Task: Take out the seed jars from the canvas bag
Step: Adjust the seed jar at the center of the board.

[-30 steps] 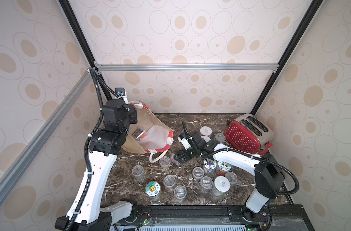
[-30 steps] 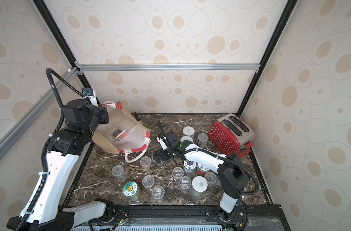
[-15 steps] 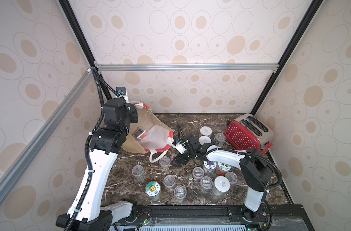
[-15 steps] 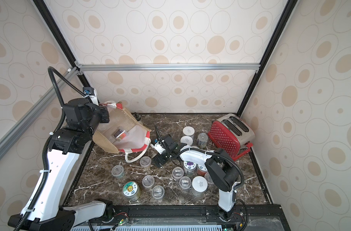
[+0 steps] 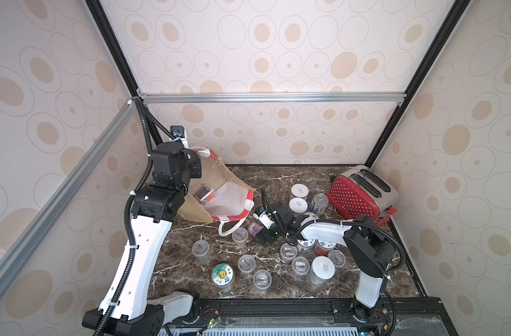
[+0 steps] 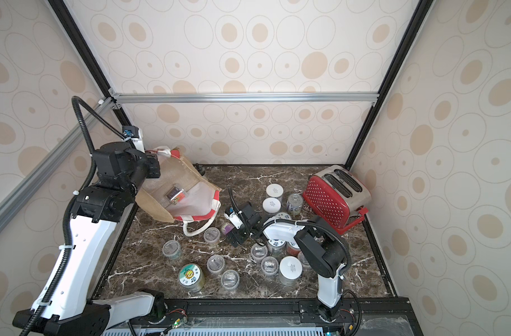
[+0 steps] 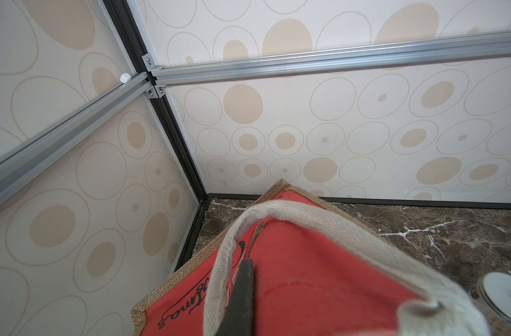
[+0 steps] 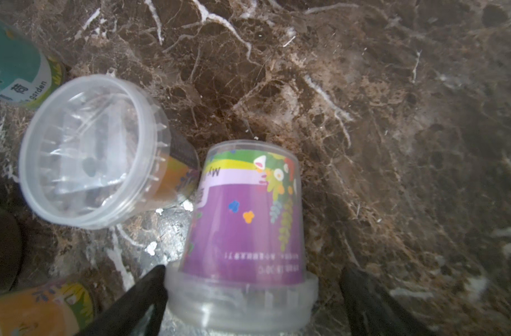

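Widely spread right tool (image 8: 252, 273) straddles jar (image 8: 242, 215).

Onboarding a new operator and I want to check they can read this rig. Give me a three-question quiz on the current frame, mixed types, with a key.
1. True or false: the bag is empty.
2. What is the left pincer shut on? A) the toaster B) the bag C) nothing
3. How does the purple-labelled jar lie, and where is it relative to the right pincer?

Key
1. False: a clear container lies on its white lining.
2. B
3. On its side, between the open jaws, not clamped.
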